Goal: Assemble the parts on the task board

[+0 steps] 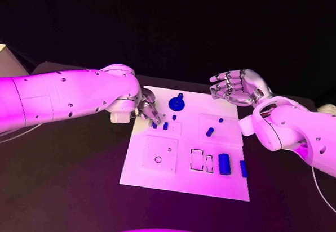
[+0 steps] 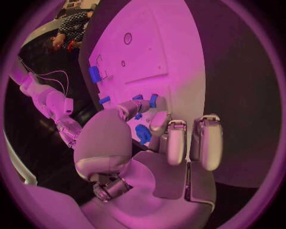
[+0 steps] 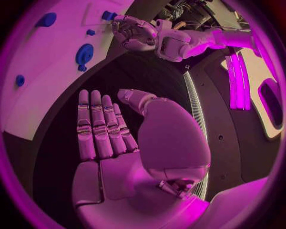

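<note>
The task board [image 1: 185, 175] is seen in the middle of the head view, with blue parts scattered on it: a round gear-like piece [image 1: 177, 102] near the top, a cylinder [image 1: 224, 164] lower right. The left hand [image 1: 146, 109] is placed at the board's upper left edge, fingertips slightly apart above the small blue parts [image 2: 138, 116]. The right hand [image 1: 235, 86] is held above the upper right corner, fingers apart, nothing gripped.

White screw-dotted arms, silver segmented robot hand [image 1: 235, 87]; thin cables, seemingly.
</note>
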You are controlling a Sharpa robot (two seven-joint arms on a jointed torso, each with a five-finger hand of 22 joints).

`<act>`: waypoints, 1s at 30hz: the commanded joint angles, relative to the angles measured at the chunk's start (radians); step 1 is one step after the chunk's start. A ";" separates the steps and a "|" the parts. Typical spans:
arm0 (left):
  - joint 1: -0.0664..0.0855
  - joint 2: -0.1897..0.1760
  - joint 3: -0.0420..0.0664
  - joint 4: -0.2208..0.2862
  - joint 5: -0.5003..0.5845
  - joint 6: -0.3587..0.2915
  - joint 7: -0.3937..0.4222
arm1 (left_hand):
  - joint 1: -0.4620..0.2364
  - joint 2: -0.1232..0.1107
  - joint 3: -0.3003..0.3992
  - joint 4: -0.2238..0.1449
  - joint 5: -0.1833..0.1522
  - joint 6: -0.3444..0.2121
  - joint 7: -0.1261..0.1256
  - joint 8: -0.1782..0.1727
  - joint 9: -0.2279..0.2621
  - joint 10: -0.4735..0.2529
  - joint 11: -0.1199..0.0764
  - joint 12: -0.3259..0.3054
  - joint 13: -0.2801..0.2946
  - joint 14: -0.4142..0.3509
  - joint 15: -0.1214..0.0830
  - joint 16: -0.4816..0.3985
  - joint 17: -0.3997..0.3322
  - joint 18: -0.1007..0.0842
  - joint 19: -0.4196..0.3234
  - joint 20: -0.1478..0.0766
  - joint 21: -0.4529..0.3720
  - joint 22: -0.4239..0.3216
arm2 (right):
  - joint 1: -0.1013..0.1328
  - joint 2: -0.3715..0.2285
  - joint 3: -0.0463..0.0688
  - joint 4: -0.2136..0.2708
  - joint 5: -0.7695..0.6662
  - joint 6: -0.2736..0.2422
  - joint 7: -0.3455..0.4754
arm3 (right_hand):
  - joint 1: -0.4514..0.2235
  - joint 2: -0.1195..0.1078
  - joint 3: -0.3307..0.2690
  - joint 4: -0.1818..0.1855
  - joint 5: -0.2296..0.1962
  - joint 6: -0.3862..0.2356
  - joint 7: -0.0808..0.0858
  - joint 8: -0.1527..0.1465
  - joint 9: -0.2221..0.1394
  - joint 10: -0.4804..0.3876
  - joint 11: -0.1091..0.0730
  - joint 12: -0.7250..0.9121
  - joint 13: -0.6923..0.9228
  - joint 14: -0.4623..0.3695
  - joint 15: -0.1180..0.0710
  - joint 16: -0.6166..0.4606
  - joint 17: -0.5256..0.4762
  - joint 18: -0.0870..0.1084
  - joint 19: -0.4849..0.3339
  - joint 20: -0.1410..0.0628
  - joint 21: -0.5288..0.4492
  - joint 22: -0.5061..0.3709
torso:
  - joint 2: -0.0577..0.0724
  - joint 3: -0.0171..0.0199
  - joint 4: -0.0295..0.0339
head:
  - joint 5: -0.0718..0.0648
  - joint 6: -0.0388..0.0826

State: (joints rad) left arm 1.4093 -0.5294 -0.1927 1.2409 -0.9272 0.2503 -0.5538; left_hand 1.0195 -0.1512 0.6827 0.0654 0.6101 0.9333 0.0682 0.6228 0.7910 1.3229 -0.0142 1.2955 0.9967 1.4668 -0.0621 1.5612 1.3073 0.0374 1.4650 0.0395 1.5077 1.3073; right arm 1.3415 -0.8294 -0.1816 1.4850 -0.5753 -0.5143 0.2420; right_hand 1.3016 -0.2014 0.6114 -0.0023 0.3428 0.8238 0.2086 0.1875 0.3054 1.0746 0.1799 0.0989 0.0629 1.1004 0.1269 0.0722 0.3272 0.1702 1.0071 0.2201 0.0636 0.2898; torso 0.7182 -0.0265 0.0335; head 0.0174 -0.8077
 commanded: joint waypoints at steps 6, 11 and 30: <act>-0.006 0.004 -0.003 0.003 0.006 -0.003 -0.006 | -0.016 -0.011 0.028 -0.096 -0.007 -0.012 -0.021 0.006 0.013 0.002 -0.008 -0.007 0.004 0.100 -0.012 0.001 0.249 -0.011 0.040 -0.002 -0.008 0.182 | 0.000 0.001 0.000 0.001 -0.002 0.013 0.006 | -0.007 0.004 -0.005 0.002 0.003 -0.007 0.039 -0.004 -0.002 -0.004 -0.001 -0.004 0.000 -0.003 0.000 -0.006 -0.001 0.011 0.000 0.007 -0.001 -0.001 | -0.001 -0.0006 0.0011 | -0.001 -0.002; -0.006 0.003 -0.003 0.003 0.006 0.001 -0.005 | -0.037 -0.027 -0.036 -0.053 -0.012 -0.005 -0.027 0.000 0.007 0.001 -0.012 -0.007 0.009 0.100 -0.016 0.001 0.249 -0.011 0.040 -0.005 -0.010 0.181 | 0.000 0.001 0.000 0.001 -0.002 0.013 0.006 | -0.007 0.004 -0.005 0.002 0.003 -0.007 0.039 -0.004 -0.002 -0.004 -0.001 -0.004 0.000 -0.003 0.000 -0.006 -0.001 0.011 0.000 0.007 -0.001 -0.001 | -0.002 -0.0017 0.0008 | -0.002 -0.003; -0.006 -0.006 -0.003 -0.004 -0.027 -0.039 -0.013 | -0.017 -0.052 -0.239 0.113 -0.318 0.011 -0.020 -0.022 -0.020 -0.011 -0.007 -0.014 0.015 0.098 -0.013 -0.003 0.244 -0.010 0.038 -0.005 -0.017 0.177 | 0.000 0.000 0.000 0.001 -0.002 0.014 0.007 | -0.008 0.005 -0.006 0.003 0.003 -0.007 0.040 -0.004 -0.002 -0.004 0.000 -0.005 0.000 -0.004 0.000 -0.005 -0.003 0.011 0.000 0.008 -0.001 -0.005 | -0.001 -0.0011 0.0007 | -0.001 0.001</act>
State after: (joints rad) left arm 1.4047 -0.5349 -0.1953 1.2376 -0.9323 0.2283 -0.5606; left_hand 0.9958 -0.2029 0.4450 0.1769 0.2935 0.9453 0.0434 0.6072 0.7719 1.3149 -0.0214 1.2846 1.0118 1.4669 -0.0700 1.5612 1.3073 0.0374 1.4650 0.0395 1.4975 1.3073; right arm 1.3415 -0.8296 -0.1816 1.4845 -0.5753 -0.5135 0.2417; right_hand 1.3016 -0.2014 0.6114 -0.0023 0.3428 0.8238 0.2086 0.1875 0.3055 1.0747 0.1798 0.0989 0.0629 1.1004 0.1269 0.0722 0.3251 0.1702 1.0071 0.2201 0.0636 0.2852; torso 0.7168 -0.0278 0.0345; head 0.0150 -0.8074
